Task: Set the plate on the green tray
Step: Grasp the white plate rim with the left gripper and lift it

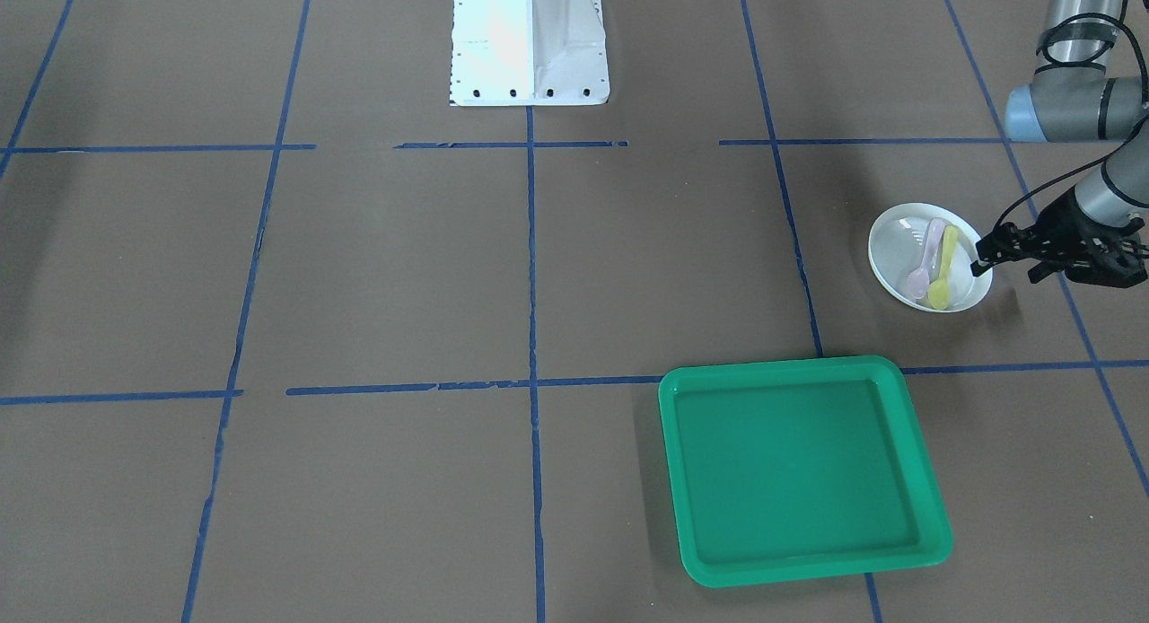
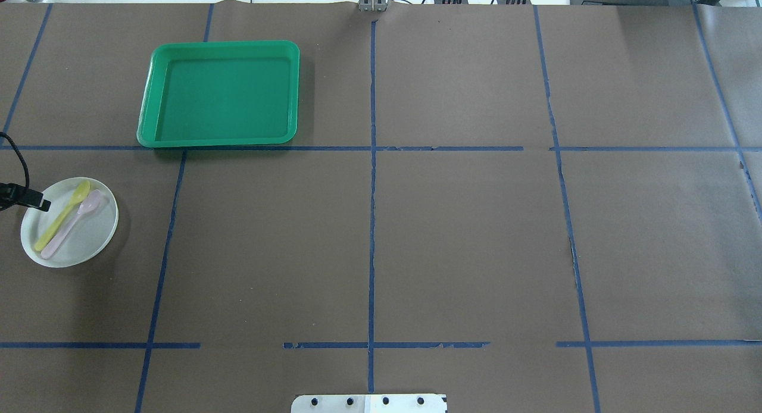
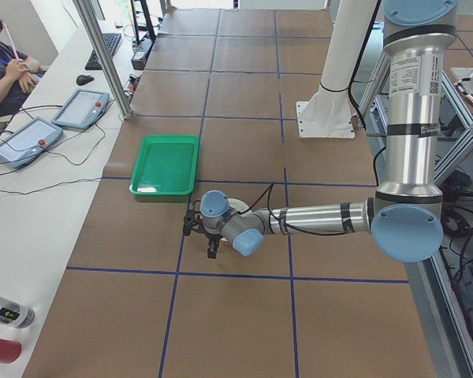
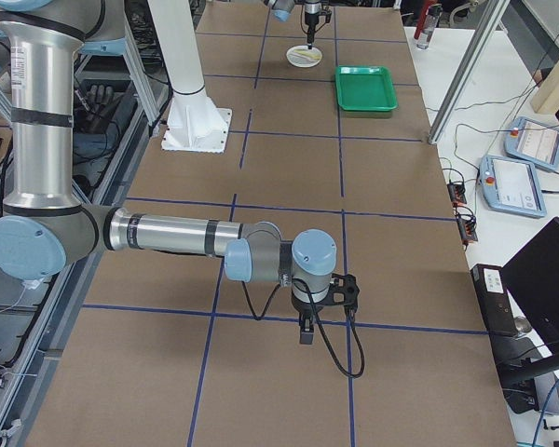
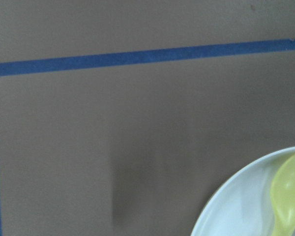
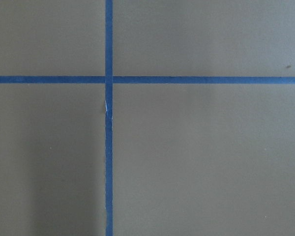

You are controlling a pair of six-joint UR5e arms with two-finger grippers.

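Observation:
The small white plate point(image 1: 898, 246) lies on the brown table with a yellow spoon point(image 1: 944, 268) and a pink spoon point(image 1: 925, 266) in it. In the overhead view the plate point(image 2: 89, 237) is at the far left. The empty green tray point(image 1: 799, 466) lies apart from it, farther from the robot point(image 2: 220, 94). My left gripper point(image 1: 1007, 269) is open at the plate's outer rim, one finger over the plate, one outside it. Its wrist view shows the plate's edge point(image 5: 236, 206). My right gripper point(image 4: 303, 331) shows only in the exterior right view, low over bare table; it is open.
The white robot pedestal point(image 1: 530, 44) stands at the table's middle on the robot's side. Blue tape lines grid the brown table. An operator point(image 3: 0, 55) sits at a side desk with tablets point(image 3: 79, 108), off the table.

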